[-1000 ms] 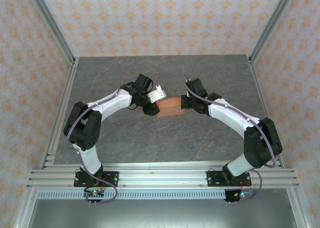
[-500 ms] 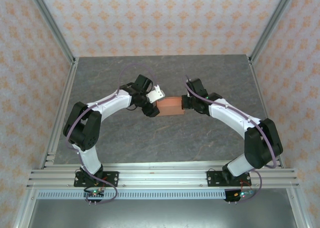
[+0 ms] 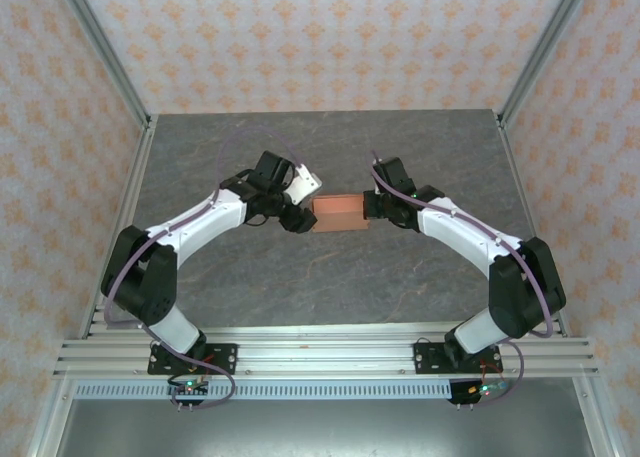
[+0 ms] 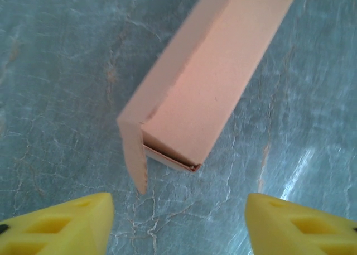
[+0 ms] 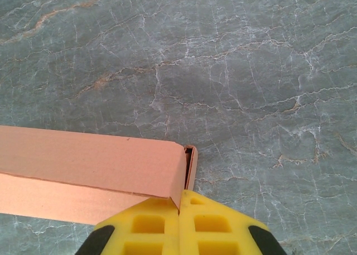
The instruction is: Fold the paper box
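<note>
Salmon paper box (image 4: 206, 87), end flap (image 4: 134, 149) untucked

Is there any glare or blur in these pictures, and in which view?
Left wrist view: a pale glare streak on the table at lower right; the yellow fingers look soft, the paper box sharp. Right wrist view: even light, crisp table veins, no glare. Top external view: diffuse light, no glare.

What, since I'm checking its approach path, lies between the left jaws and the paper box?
The stretch is bare: the left wrist view shows plain table between the open left gripper and the paper box.
</note>
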### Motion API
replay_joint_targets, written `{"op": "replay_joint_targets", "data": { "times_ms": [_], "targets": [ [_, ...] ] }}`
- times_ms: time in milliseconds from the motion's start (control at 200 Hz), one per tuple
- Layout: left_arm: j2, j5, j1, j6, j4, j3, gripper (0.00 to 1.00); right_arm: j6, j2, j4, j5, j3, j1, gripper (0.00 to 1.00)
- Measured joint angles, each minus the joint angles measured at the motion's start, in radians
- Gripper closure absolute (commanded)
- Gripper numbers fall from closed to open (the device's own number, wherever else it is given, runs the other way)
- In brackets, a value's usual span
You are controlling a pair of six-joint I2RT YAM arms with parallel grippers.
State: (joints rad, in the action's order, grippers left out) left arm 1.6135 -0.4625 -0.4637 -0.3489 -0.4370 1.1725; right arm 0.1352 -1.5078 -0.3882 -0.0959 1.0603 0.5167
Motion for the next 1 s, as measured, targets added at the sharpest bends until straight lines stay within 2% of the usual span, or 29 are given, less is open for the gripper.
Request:
{"op": "replay_joint_targets", "data": {
  "times_ms": [165, 280, 530, 836, 1001],
  "targets": [
    [0.009, 0.024, 0.0, 0.097, -0.008, 0.053, 0.6, 0.0, 0.0, 0.0, 0.0, 0.0, 0.0, 1.0],
    [0.034, 0.039, 0.0, 0.131, -0.015, 0.098, 0.67, 0.0, 0.0, 0.0, 0.0, 0.0, 0.0, 1.0],
    [0.08, 0.075, -0.001, 0.143, -0.054, 0.138, 0.72, 0.0, 0.0, -0.006, 0.0, 0.004, 0.0, 1.0],
    [0.109, 0.085, -0.001, 0.143, -0.083, 0.175, 0.89, 0.0, 0.0, -0.014, -0.001, 0.009, 0.0, 1.0],
    [0.112, 0.082, -0.001, 0.166, -0.083, 0.175, 0.94, 0.002, 0.0, -0.014, -0.005, 0.01, 0.0, 1.0]
  ]
}}
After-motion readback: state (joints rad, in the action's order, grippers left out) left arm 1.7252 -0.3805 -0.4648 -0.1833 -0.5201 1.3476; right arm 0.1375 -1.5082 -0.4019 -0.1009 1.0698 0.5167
